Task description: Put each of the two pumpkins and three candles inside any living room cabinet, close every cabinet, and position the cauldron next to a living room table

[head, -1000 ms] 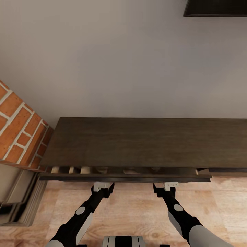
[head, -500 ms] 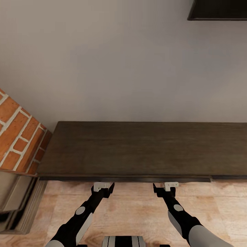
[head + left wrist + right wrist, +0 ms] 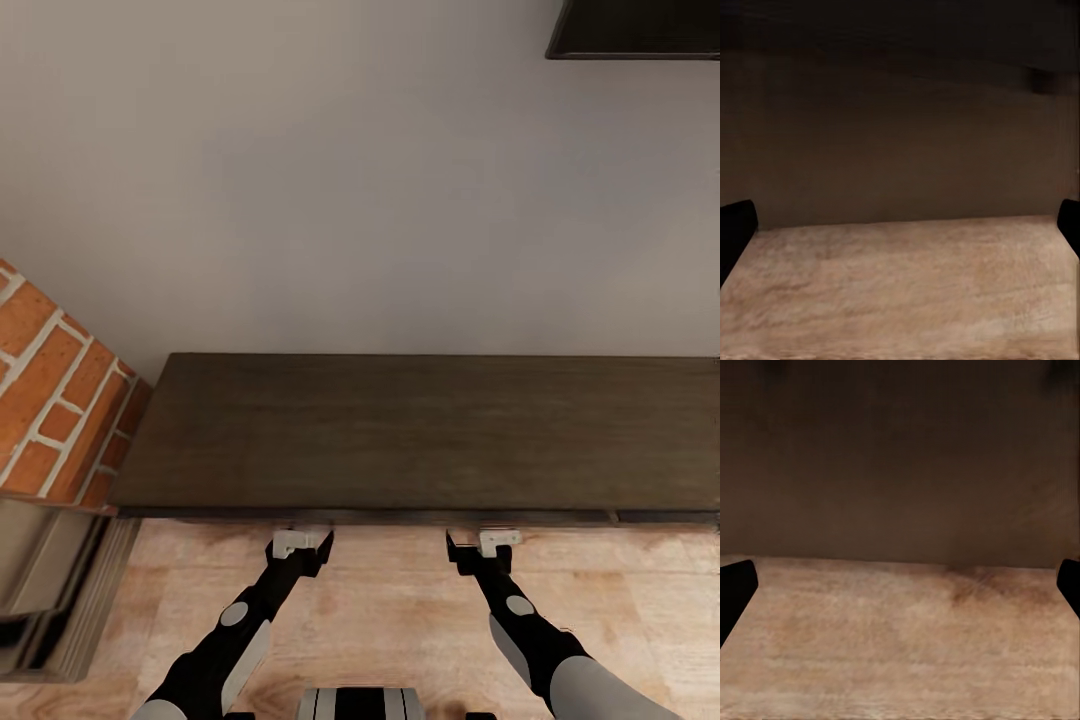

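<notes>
The cabinet [image 3: 420, 430], a long low dark-brown unit, runs across the head view against the wall, its drawer fronts flush under the top. Both arms reach straight at its front. My left gripper [image 3: 300, 541] and right gripper [image 3: 485, 541] sit right at the front edge. The left wrist view has the dark cabinet front [image 3: 892, 142] close ahead, my left gripper [image 3: 900, 225] open with black fingertips [image 3: 735, 225] far apart. My right gripper [image 3: 900, 585] is open the same way before the cabinet front [image 3: 900, 465]. Pumpkins, candles and cauldron are out of view.
A brick fireplace [image 3: 50, 400] with a stone hearth [image 3: 60, 590] stands at the left end of the cabinet. Light wooden floor [image 3: 380, 620] lies under the arms. A dark object [image 3: 640, 30] hangs on the grey wall at the top right.
The drawer that stood slightly out, showing pale insides, has gone in flush with the cabinet front. The view has shifted a little closer.
</notes>
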Available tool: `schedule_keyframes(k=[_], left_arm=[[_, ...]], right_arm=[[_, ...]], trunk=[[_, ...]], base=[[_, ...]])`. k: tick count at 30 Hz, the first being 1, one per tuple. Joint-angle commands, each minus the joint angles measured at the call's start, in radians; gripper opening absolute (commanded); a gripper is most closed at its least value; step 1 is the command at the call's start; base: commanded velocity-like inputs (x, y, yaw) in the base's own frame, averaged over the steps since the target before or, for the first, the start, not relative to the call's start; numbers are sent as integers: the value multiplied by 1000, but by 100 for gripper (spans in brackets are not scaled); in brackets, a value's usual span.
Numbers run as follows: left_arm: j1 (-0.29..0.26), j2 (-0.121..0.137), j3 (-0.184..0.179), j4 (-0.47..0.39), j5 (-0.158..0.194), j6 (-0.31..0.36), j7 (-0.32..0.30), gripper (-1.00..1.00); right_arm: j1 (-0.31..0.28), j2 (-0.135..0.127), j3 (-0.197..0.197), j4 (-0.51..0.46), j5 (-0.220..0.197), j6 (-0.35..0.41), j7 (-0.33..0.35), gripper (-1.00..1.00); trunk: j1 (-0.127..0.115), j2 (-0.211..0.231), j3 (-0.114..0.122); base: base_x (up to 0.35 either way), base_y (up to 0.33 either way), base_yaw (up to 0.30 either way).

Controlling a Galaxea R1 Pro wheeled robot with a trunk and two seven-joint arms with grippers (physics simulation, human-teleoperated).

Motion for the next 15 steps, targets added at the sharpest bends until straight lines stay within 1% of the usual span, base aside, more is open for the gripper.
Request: schedule_keyframes(k=[1, 9, 15], left_arm=[[0, 0, 0, 0, 0, 0, 0, 100], [1, 0, 0, 0, -1, 0, 0, 100], [1, -1, 0, 8, -1, 0, 1, 100]], right_arm=[[0, 0, 0, 0, 0, 2, 0, 100], [0, 0, -1, 0, 0, -2, 5, 100], [0, 0, -2, 1, 0, -2, 5, 100]], trunk=[[0, 0, 0], [0, 0, 0], [0, 0, 0]], base=[[-319, 0, 0], [-330, 0, 0], [-258, 0, 0]])
